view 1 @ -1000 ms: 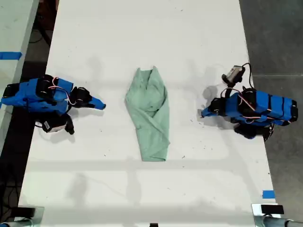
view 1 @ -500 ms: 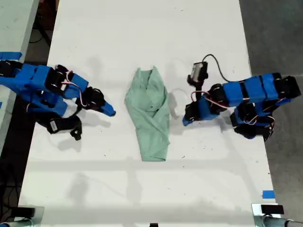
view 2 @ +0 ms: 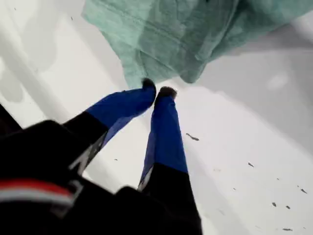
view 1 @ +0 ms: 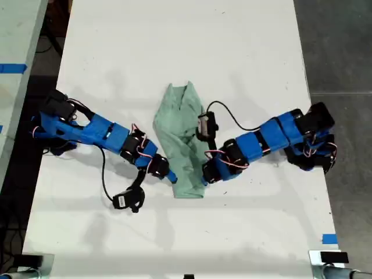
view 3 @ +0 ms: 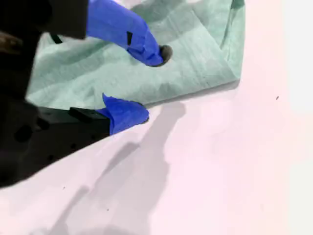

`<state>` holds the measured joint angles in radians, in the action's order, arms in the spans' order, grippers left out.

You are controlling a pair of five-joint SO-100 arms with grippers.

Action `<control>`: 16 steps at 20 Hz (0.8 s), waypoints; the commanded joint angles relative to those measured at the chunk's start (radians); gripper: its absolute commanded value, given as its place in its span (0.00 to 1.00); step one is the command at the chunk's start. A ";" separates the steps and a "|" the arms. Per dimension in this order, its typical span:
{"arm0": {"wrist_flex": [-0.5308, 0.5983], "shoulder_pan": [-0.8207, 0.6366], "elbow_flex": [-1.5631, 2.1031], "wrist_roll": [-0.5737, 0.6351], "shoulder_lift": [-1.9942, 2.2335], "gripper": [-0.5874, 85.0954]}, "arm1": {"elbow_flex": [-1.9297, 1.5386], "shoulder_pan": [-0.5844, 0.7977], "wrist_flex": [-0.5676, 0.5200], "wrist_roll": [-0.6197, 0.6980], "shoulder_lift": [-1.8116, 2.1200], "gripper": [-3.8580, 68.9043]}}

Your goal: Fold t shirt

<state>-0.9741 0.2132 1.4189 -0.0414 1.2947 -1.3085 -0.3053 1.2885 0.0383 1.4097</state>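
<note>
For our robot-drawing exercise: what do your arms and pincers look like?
One arm and the other arm are blue segments with black joints, black cables and red-white wiring. My first pincer and my second pincer have tapering blue fingers with dark tips.

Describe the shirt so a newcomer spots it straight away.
Look at the white table in the exterior view; near its middle, between two blue arms, lies the t shirt. It is the only soft, pale mint-green thing there, folded into a long wrinkled strip.
</note>
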 commanded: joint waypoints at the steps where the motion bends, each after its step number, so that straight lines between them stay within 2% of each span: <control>1: -0.040 0.009 -0.189 0.009 -0.086 0.22 | 0.098 -0.037 -0.018 -0.020 -0.026 0.29; 4: -0.063 -0.002 -0.310 0.032 -0.195 0.21 | 0.103 -0.048 -0.026 -0.032 -0.044 0.32; 6: -0.057 -0.011 -0.379 0.095 -0.288 0.14 | 0.103 -0.048 -0.032 -0.032 -0.055 0.32; 7: -0.066 -0.014 -0.397 0.095 -0.331 0.04 | 0.103 -0.046 -0.035 -0.032 -0.064 0.33; 8: -0.069 -0.011 -0.400 0.078 -0.357 0.01 | 0.101 -0.041 -0.037 -0.029 -0.077 0.33; 16: -0.081 0.000 -0.405 0.069 -0.364 0.00 | 0.146 0.008 -0.138 0.028 -0.179 0.35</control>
<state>-1.0416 0.2148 1.0186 0.0368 0.9265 -1.2456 -0.3160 1.1766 0.0460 1.2257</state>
